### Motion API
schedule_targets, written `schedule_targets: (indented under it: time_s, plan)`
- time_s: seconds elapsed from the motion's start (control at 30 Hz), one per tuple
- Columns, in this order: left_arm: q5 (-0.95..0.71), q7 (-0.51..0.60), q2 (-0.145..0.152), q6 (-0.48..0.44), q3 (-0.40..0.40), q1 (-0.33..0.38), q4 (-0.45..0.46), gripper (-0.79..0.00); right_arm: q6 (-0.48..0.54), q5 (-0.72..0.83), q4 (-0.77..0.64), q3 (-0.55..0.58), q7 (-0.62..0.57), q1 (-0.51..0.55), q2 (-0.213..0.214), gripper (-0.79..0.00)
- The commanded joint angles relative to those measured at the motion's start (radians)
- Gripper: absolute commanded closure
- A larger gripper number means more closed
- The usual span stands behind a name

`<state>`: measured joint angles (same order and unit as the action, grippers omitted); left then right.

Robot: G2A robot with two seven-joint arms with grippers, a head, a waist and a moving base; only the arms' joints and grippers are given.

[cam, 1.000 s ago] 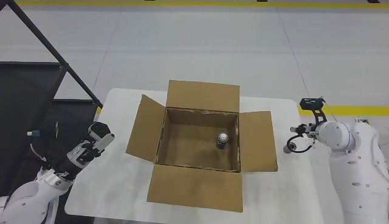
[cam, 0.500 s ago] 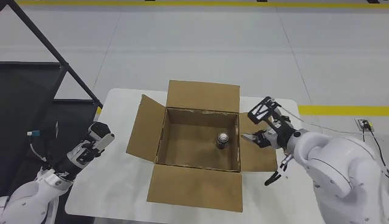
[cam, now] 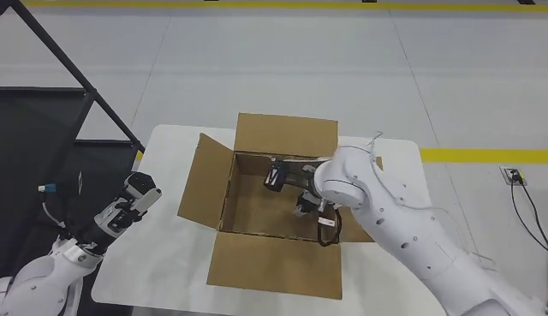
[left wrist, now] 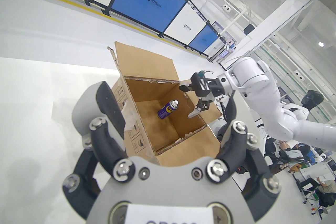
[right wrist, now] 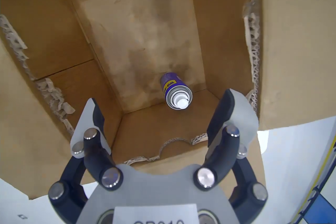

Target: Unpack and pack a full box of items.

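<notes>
Hanging spread over the box (cam: 287,136), your right pincer (right wrist: 160,101) lines up on the can (right wrist: 176,92) upright on its floor, likely to lift it, while your left pincer (left wrist: 168,97) sits spread, clear.

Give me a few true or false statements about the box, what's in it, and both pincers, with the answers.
1. The cardboard box has its flaps open. True.
2. Two cans stand inside it. False: just one spray can is there.
3. The right pincer is shut on the can. False: it is open and empty, over the box.
4. The left pincer is open, outside the box. True.
</notes>
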<state>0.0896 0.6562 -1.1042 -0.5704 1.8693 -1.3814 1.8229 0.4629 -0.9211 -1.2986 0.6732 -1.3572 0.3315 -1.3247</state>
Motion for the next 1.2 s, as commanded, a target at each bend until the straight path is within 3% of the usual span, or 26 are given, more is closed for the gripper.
schedule_targets:
  time_s: [0.0,0.23,0.67,0.73,0.87,0.9,1.17]
  plan:
    - [0.000,0.000,0.000,0.000,0.000,0.000,0.000,-0.785,0.002,0.020,0.054,-0.034,0.002,-0.029,-0.012,-0.785]
    - [0.000,0.000,0.000,0.000,0.000,0.000,0.000,-0.785,-0.059,0.014,0.222,-0.099,0.041,-0.089,-0.062,-0.785]
    - [0.000,0.000,0.000,0.000,0.000,0.000,0.000,-0.785,0.026,0.074,0.519,-0.184,0.101,-0.150,-0.150,-0.779]
    - [0.000,0.000,0.000,0.000,0.000,0.000,0.000,-0.785,0.028,0.075,0.550,-0.196,0.108,-0.157,-0.164,-0.449]
    - [0.000,0.000,0.000,0.000,0.000,0.000,0.000,-0.785,0.031,0.069,0.606,-0.214,0.132,-0.170,-0.189,-0.037]
    - [0.000,0.000,0.000,0.000,0.000,0.000,0.000,-0.785,0.036,0.071,0.617,-0.216,0.139,-0.174,-0.195,0.000]
    - [0.000,0.000,0.000,0.000,0.000,0.000,0.000,-0.785,0.066,0.069,0.654,-0.214,0.156,-0.203,-0.214,0.000]
